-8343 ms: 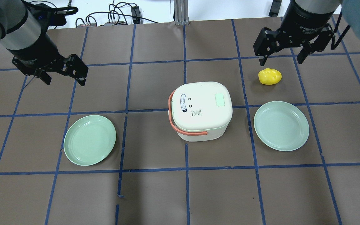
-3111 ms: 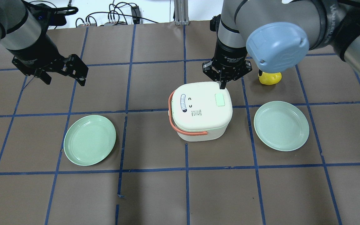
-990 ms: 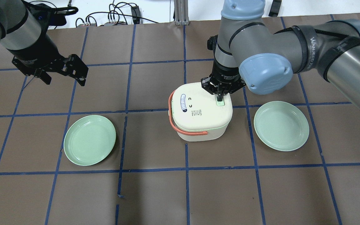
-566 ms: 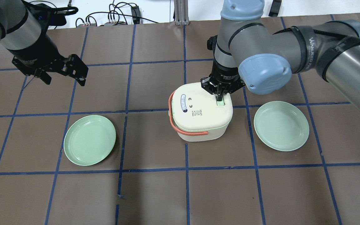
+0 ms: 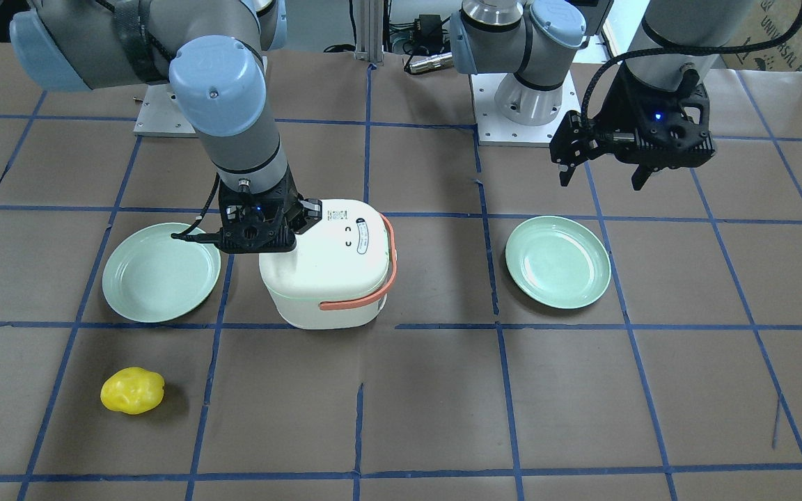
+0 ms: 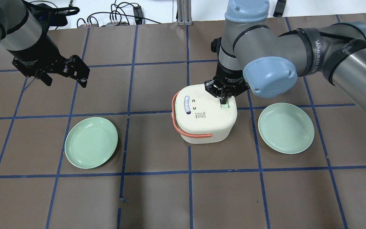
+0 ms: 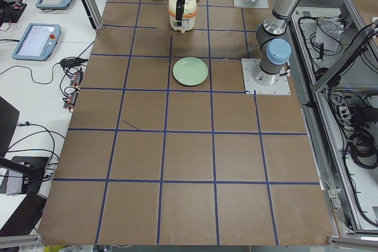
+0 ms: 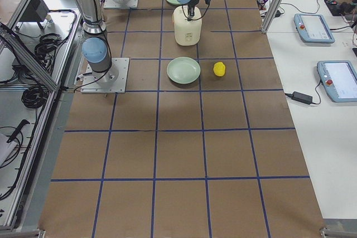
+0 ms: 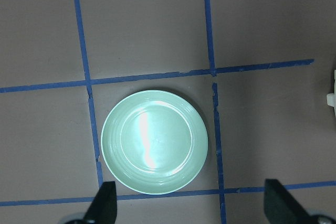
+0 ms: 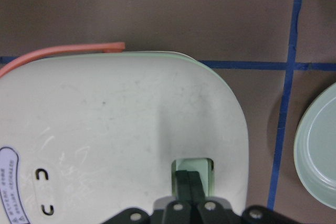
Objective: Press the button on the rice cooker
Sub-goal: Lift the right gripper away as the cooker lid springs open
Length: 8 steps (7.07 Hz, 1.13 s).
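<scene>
**A:** What has changed at the cream plastic rice cooker point(image 6: 202, 122) with the salmon-pink carry handle?

**B:** The right gripper point(image 6: 223, 101) has moved in. A few seconds ago it hung off to the cooker's button side. Now its two black fingers are pressed together, gripping nothing. They stand tip-down on the pale green rectangular button point(image 10: 193, 164), which is on the side of the lid away from the handle.

**A:** So is the press done?

**B:** Probably it is at its deepest. In the right wrist view the button sits sunk in its recess under the tips. Over the last second the tips have hardly shifted. The lid looks shut in every view, and I see no lamp, so I can't confirm the press registered. If it did, what's left is to lift straight up off the button.

**A:** And the other arm?

**B:** The left gripper point(image 6: 64, 80) hasn't moved. It is well off on the cooker's handle side, with its jaws spread wide and empty. Its wrist camera looks down on a round pale green plate point(image 9: 155, 142) on that same side. A matching second plate point(image 6: 286, 128) lies on the cooker's button side. A lumpy yellow toy point(image 5: 132, 391) sits beyond that plate, further from the robot's base, clear of the work.
</scene>
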Motion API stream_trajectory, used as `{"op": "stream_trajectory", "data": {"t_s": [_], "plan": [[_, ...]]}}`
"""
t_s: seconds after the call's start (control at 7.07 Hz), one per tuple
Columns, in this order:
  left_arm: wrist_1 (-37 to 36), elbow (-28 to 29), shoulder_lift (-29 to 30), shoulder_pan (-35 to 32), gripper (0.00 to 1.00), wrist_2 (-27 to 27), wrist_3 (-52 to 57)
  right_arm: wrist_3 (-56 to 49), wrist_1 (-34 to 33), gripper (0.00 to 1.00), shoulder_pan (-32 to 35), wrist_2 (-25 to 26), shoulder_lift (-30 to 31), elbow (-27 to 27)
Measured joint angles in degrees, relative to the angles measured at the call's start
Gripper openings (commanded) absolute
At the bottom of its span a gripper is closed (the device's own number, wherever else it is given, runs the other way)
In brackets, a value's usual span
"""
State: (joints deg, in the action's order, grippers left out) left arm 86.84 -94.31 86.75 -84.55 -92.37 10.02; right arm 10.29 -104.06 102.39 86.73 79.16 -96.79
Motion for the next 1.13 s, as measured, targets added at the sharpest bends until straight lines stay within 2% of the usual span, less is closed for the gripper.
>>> {"op": "stream_trajectory", "data": {"t_s": [0.42, 0.71, 1.13], "plan": [[0.0, 0.0, 0.0, 0.0, 1.0, 0.0, 0.0, -0.3, 0.8, 0.14, 0.0, -0.1, 0.9, 2.3], [0.0, 0.0, 0.0, 0.0, 1.0, 0.0, 0.0, -0.3, 5.4, 0.37, -0.2, 0.1, 2.2, 6.6], [0.0, 0.0, 0.0, 0.0, 1.0, 0.0, 0.0, -1.5, 14.3, 0.86, -1.8, 1.5, 3.2, 14.0]]}}
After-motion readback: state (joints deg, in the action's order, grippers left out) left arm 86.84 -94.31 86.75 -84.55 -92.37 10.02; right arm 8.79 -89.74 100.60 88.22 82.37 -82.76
